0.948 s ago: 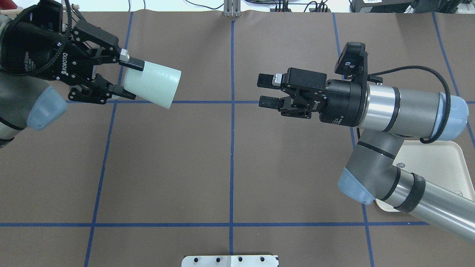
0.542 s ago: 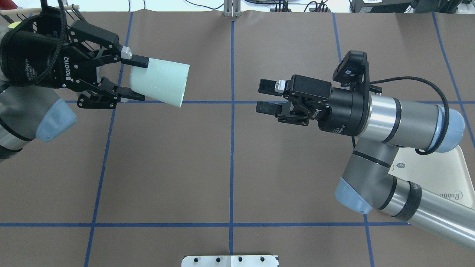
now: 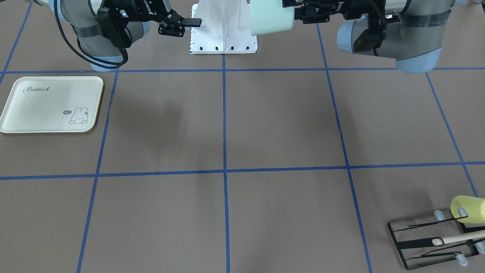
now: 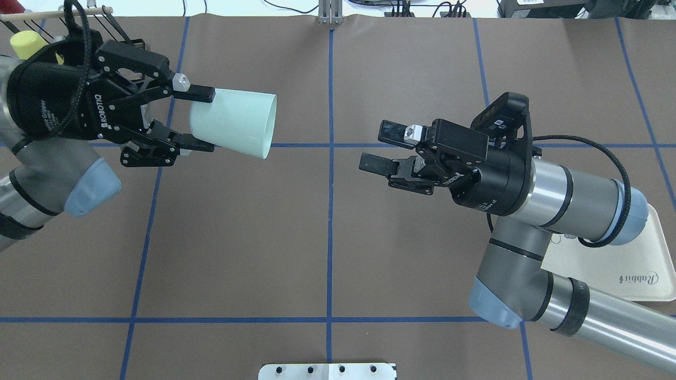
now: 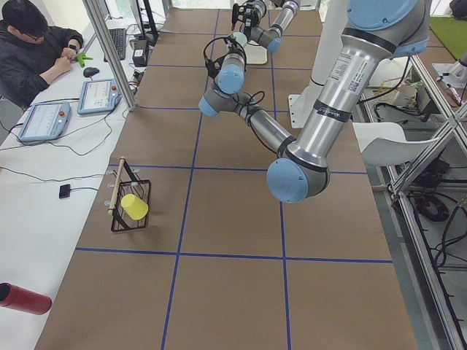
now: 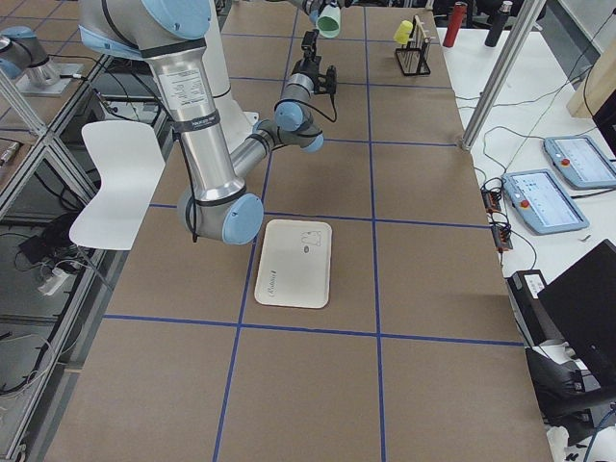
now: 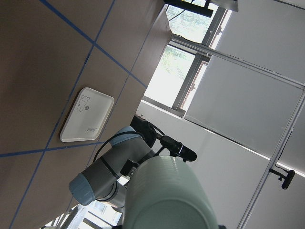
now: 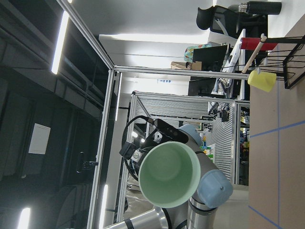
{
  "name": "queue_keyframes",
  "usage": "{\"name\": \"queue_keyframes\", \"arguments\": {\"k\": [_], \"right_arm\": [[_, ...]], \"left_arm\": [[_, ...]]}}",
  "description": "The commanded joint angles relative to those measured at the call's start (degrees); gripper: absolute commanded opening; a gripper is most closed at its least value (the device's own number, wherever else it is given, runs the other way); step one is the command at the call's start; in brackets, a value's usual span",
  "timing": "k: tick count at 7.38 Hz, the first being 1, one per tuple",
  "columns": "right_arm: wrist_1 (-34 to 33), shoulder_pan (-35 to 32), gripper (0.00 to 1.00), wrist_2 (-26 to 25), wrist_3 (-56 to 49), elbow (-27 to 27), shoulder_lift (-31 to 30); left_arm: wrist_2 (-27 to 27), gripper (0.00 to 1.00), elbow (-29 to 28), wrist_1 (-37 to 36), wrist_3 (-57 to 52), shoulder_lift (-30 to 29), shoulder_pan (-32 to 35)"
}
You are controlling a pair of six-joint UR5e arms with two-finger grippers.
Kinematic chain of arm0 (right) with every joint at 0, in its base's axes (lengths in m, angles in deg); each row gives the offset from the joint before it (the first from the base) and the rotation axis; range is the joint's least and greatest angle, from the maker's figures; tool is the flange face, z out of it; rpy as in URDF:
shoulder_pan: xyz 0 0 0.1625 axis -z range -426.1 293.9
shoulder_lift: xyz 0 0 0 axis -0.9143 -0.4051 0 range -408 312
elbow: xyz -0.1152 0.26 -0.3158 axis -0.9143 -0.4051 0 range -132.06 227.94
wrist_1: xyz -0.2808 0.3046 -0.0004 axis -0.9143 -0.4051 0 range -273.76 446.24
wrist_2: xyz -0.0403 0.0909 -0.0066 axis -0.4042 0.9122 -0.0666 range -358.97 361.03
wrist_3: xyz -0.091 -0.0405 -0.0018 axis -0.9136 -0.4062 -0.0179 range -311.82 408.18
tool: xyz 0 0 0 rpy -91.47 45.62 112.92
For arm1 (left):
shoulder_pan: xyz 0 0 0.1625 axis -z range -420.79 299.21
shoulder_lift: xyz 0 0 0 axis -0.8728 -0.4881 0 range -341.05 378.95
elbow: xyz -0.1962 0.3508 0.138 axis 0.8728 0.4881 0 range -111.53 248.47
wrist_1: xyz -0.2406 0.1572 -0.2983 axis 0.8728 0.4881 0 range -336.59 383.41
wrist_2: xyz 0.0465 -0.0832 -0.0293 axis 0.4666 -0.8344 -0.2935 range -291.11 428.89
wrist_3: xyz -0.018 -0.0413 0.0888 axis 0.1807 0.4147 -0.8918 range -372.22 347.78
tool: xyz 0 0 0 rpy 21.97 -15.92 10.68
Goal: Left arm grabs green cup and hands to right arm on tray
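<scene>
The green cup (image 4: 235,122) hangs on its side above the table, left of the centre line, its open mouth facing right. My left gripper (image 4: 205,120) is shut on the cup's closed end, one finger on each side. My right gripper (image 4: 378,145) is open and empty, pointing at the cup's mouth across a clear gap over the centre line. The right wrist view looks straight into the green cup (image 8: 169,174). The cream tray (image 4: 634,258) lies on the table at the right, partly under my right arm; the front view shows the tray (image 3: 38,110) bare.
A black wire rack (image 3: 424,242) with a yellow cup (image 3: 468,207) and a wooden rod stands at the table's far left corner behind my left arm. A white base plate (image 3: 223,45) sits between the arm bases. A person (image 5: 33,44) sits at a side desk.
My left arm has raised the green cup a little. My right wrist has rolled and risen a little, uncovering more of the tray.
</scene>
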Motion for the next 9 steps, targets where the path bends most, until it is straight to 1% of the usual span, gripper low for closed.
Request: {"name": "queue_keyframes", "arguments": {"k": [1,2,3,4,7,8,9], "right_arm": [[-4.37,1.52,0.96,-0.31,5.57,0.13,0.55],[-6.58,1.52,0.95,-0.31,7.53,0.65,0.90],[-9.65,2.74,0.96,-0.31,14.51,2.92,1.07],[-10.63,2.75,0.96,-0.31,20.32,3.03,2.29],[-10.73,2.75,0.96,-2.77,21.17,3.38,3.18],[-11.43,2.75,0.96,-4.16,21.17,3.47,4.23],[-13.52,2.84,0.96,-4.53,21.08,3.47,5.54]], "left_arm": [[0.05,0.00,0.32,-0.12,-0.06,-0.03,-1.04],[0.05,0.00,0.23,-0.21,-0.06,-0.03,-1.12],[0.05,0.00,0.15,-0.30,-0.23,-0.03,-1.30],[0.05,0.00,0.23,-0.30,-0.32,-0.03,-1.65],[0.05,0.00,0.41,-0.56,-0.49,-0.03,-3.14],[-0.04,0.00,0.58,-0.47,-0.50,-0.11,-3.76],[-0.04,0.00,0.67,-0.47,-0.50,-0.29,-4.11]]}}
